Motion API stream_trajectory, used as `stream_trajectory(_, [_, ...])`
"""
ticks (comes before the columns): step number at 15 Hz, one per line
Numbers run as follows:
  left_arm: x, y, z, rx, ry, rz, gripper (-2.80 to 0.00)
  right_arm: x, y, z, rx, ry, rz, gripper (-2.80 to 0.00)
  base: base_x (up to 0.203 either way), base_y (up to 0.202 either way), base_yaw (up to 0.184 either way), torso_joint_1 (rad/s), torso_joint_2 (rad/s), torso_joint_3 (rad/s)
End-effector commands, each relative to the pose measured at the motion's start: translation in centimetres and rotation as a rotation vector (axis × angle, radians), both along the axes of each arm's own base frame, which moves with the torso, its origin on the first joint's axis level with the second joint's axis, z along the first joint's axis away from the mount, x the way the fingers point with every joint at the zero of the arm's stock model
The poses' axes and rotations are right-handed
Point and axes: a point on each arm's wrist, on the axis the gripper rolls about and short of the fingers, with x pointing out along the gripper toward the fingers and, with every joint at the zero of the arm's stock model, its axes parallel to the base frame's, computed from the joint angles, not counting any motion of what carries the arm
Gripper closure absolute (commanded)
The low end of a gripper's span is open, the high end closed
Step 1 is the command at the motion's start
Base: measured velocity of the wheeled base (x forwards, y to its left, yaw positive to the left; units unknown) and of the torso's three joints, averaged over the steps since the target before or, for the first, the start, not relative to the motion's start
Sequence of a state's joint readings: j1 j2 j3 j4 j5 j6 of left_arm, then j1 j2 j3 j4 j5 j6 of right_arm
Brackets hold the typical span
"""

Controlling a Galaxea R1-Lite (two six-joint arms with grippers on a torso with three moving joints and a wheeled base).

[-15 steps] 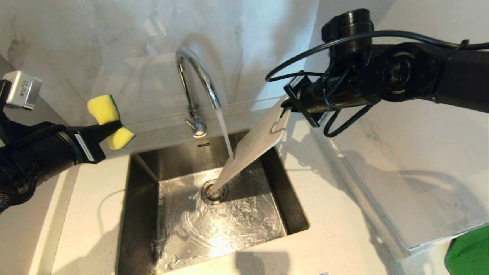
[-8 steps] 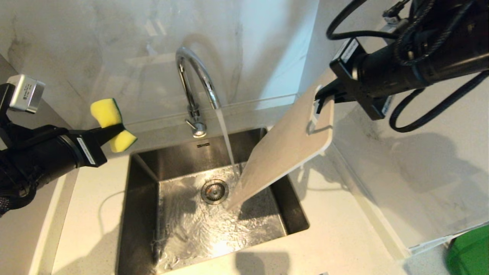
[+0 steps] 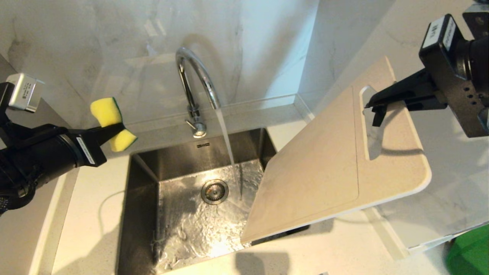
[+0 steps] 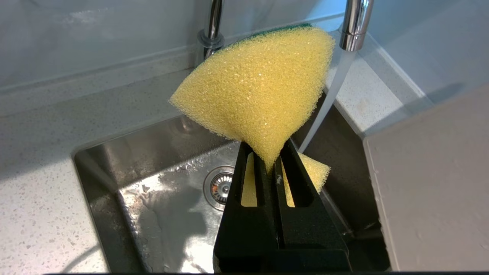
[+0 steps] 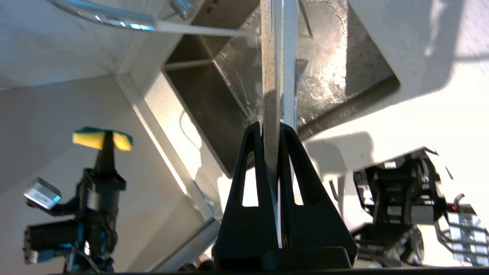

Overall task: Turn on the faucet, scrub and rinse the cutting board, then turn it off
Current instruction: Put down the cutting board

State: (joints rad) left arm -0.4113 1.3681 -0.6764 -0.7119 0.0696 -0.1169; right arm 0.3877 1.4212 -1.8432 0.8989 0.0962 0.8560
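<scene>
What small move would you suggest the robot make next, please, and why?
Probably set the cutting board down on the counter, freeing the right tool for the lever. The board, pinched at its handle end, is out of the stream, while the faucet is running into the sink. The left tool holds the sponge off to the side.

Matte black arms — slotted triangular gripper (image 5: 278, 130) fingers, white labels, silver wrist camera box.
</scene>
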Motion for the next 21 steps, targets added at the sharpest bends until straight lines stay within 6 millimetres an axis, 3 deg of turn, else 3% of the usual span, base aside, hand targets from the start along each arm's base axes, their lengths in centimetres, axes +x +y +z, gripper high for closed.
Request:
stream_trajectory(1, [0.0,0.0,0.2,-0.002,-0.01,0.0,0.0,-1.6,-0.7,-0.3,0.004,0.003,-0.001,0.0,0.0,0.0,0.0,0.0,0.0,0.0])
stream_trajectory(8, [-0.1,0.1,0.4,-0.002,-0.016,0.001,0.0,-0.9,-0.5,-4.3,-0.161,0.102,-0.006,0.0,0.0,0.0,0.0,0.0,0.0,0.0])
stream_trajectory(13, [-0.2,0.0,0.3,0.012,-0.019,-0.001,0.0,-0.1,-0.2,-5.8,-0.173,0.108,-0.003,0.0,0.0,0.0,0.0,0.0,0.0,0.0])
stream_trajectory(18, [-0.4,0.1,0.2,0.014,-0.019,-0.001,0.0,-2.0,-1.1,-7.2,-0.253,0.109,-0.007,0.0,0.0,0.0,0.0,0.0,0.0,0.0])
stream_trajectory(21, [-0.6,0.2,0.0,0.017,-0.012,-0.001,0.0,-2.9,-1.7,-9.0,-0.373,0.125,-0.004,0.0,0.0,0.0,0.0,0.0,0.0,0.0])
